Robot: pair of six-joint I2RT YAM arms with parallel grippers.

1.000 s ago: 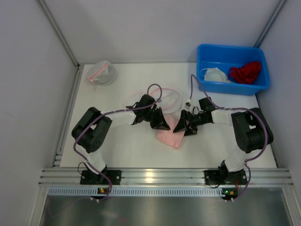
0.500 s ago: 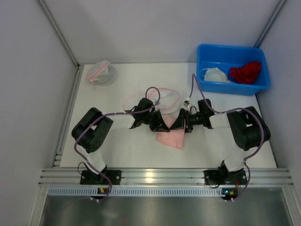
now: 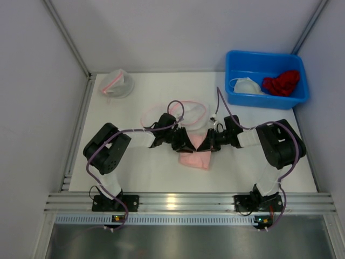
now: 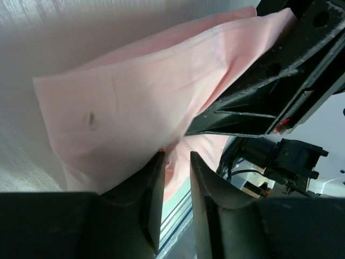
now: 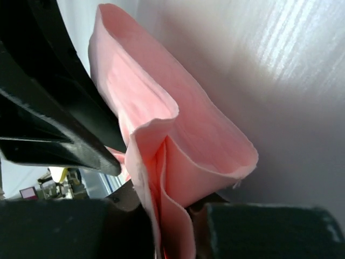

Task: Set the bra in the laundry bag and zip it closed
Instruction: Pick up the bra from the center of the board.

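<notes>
**Two grippers meet at one pink bra**

Two black arms reach in toward the middle of the white, smooth table (image 3: pixel 135 172), and there is one task garment between them: a pale pink, soft-fabric bra (image 3: pixel 195 158), folded into a rough wedge with rounded, doubled edges. It lies on the table just in front of the laundry bag, touching neither bin nor wall.

The left gripper (image 3: pixel 187 144) sits at the bra's left edge. In its wrist view the two dark, ribbed fingers (image 4: pixel 152 183) stand a narrow slit apart, with the cloth at their tips and nothing visibly pinched between them. The right gripper (image 3: pixel 206 143) faces it from the other side. Its jaws are drawn in on a standing fold of the bra, which runs down between them.

There are two mesh bags. One is the flat, white, see-through laundry bag (image 3: pixel 195 111) with a thin pink rim, just behind the grippers. The other is a bunched grey-white mesh bag (image 3: pixel 117 84) with a red-pink zip, well apart at the far left corner.

One blue, rectangular plastic bin (image 3: pixel 243 99) stands at the far right. It holds two things: one white cupped garment (image 3: pixel 248 85) and one crumpled red garment (image 3: pixel 281 82).
</notes>
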